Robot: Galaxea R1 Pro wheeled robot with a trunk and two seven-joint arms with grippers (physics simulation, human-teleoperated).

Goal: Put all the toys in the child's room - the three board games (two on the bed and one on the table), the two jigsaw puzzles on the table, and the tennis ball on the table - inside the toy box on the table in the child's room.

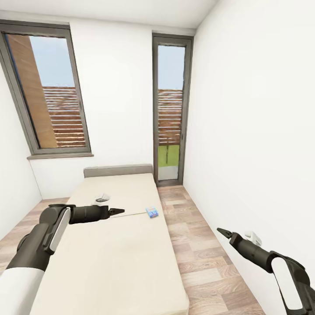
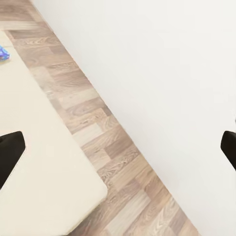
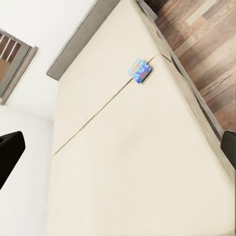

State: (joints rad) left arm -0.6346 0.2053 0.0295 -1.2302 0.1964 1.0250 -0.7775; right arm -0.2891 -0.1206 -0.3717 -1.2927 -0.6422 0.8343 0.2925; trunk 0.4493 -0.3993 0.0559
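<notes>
White walls, wood-plank floor – two grey-framed windows showing daylight beyond

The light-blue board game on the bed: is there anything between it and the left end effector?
Nothing visible. The light-blue board game lies flat near the right edge of the bed. The left end effector hovers over the mattress to its left, with bare cream surface between them.
</notes>
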